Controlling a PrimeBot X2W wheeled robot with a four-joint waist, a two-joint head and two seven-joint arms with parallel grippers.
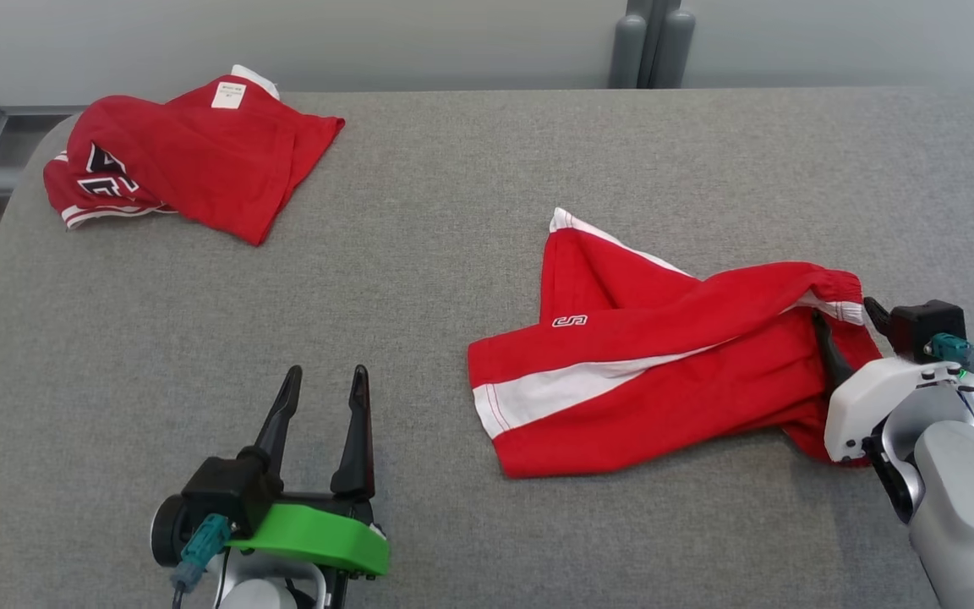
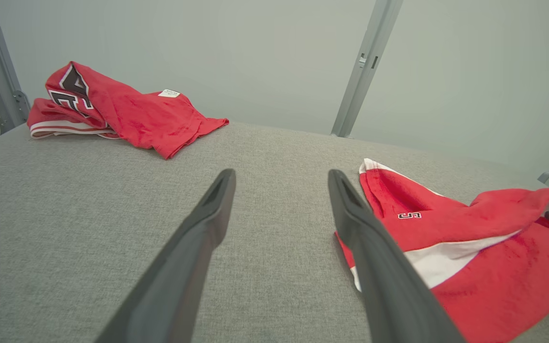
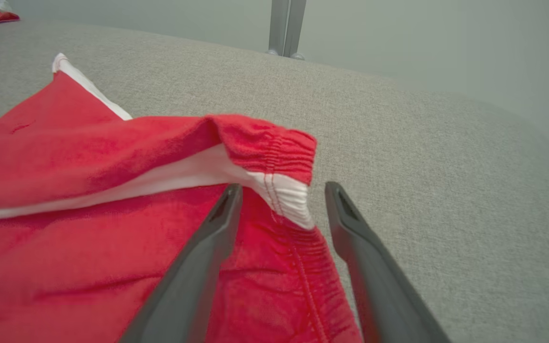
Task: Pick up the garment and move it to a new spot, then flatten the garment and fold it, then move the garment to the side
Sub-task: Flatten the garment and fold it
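Far to the left of the shorts (image 1: 648, 372) and further back, a crumpled red jersey (image 1: 191, 156) lies on the grey table (image 1: 487, 152), well apart from them, with its white label facing up. Nearer, to the left of the shorts, the left gripper (image 1: 326, 372) hovers over bare table with its jaws spread wide and nothing between them. Its right finger sits just beside the shorts' hem in the left wrist view. The shorts themselves lie right of the table's middle, loosely flat. One leg points back and the other points left, with a white stripe (image 1: 588, 381) across it and a small logo (image 1: 569, 321) above. At the shorts' right end the right gripper (image 1: 844, 311) is at the gathered waistband (image 3: 284, 147). Its jaws are open and astride the waistband's white corner, with one finger over the red cloth, the other over the table, and nothing pinched.
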